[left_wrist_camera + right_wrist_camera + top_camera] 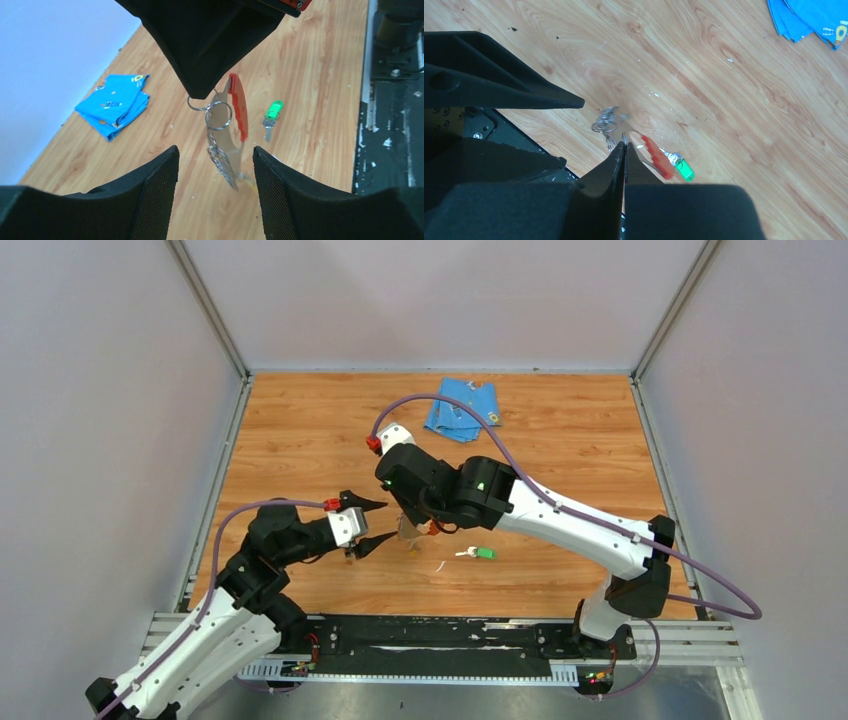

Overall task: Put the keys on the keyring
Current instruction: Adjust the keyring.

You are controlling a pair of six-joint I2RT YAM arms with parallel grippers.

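My right gripper (624,145) is shut on the top ring of the keyring (239,107), a clear flat piece with a red strip and small wire rings, which hangs above the table. My left gripper (215,152) is open. Its fingertips are still short of the keyring's lower end, and neither touches it. There is a blurred yellow speck at that lower tip, and I cannot tell what it is. The green-headed key (272,112) lies on the wood to the right of the keyring (410,530). The same green key (485,553) lies in front of the right arm.
A folded blue cloth (462,410) lies at the back of the wooden table (300,430). The black base rail (430,640) runs along the near edge. Grey walls enclose the table on three sides.
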